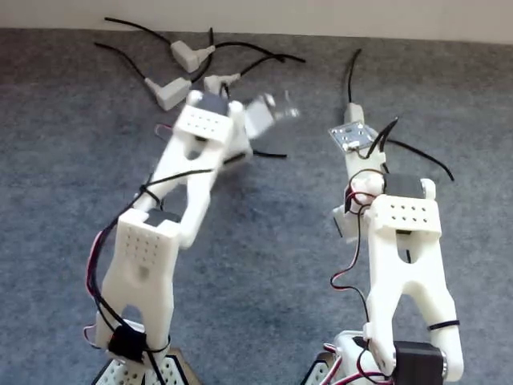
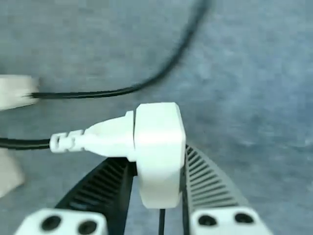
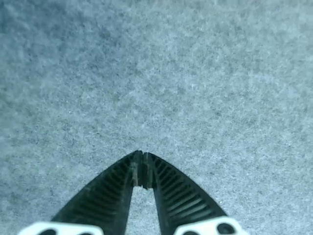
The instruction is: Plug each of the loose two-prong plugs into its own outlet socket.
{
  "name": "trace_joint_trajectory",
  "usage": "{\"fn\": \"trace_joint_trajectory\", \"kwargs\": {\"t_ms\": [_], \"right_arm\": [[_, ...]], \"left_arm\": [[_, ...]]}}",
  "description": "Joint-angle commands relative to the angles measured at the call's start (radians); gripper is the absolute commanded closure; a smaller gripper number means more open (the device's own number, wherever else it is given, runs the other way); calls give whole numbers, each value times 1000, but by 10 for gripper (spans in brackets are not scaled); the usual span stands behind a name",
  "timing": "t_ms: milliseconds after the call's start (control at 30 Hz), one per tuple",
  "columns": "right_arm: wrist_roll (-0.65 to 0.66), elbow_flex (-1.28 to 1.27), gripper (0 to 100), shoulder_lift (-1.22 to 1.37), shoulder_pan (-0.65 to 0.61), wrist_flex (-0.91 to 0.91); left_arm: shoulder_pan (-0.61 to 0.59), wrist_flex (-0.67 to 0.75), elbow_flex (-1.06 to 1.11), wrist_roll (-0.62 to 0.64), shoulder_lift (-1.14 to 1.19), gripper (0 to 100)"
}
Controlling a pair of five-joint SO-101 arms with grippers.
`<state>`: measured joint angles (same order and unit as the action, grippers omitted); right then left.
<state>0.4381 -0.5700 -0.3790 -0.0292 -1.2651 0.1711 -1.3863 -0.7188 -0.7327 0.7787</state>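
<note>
My left gripper [image 2: 159, 164] is shut on a white two-prong plug [image 2: 155, 147], held just above the grey carpet. The plug's black cable runs off to one side. From above, this left gripper [image 1: 260, 120] is stretched toward the middle back of the table, with the plug [image 1: 274, 109] at its tip. A white piece [image 1: 353, 136] with a black cord lies to its right, in front of the right arm [image 1: 405, 233]. My right gripper [image 3: 143, 169] is shut on nothing, over bare carpet. Three more white plugs [image 1: 188, 56], [image 1: 168, 92], [image 1: 220, 80] lie at the back left.
Black cables [image 1: 256, 52] trail across the back of the carpet around the loose plugs. Another black cable [image 2: 161, 78] arcs past the held plug, with a white piece [image 2: 14, 93] beside it. A pale wall [image 1: 321, 16] borders the far edge.
</note>
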Motion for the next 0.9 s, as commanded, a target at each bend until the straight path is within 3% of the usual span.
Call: {"fn": "trace_joint_trajectory", "kwargs": {"t_ms": [0,200,367,667,867], "right_arm": [[-8,5,991,-15,10,15],[-8,4,991,-15,10,15],[-8,4,991,-15,10,16],[-8,10,991,-7,10,18],[-9,10,988,-7,10,18]], "left_arm": [[-76,55,-278,9,-5,980],[-140,370,-309,11,21,977],[-156,512,-305,5,154,968],[-194,540,-352,21,306,761],[-232,483,-504,193,308,715]]}}
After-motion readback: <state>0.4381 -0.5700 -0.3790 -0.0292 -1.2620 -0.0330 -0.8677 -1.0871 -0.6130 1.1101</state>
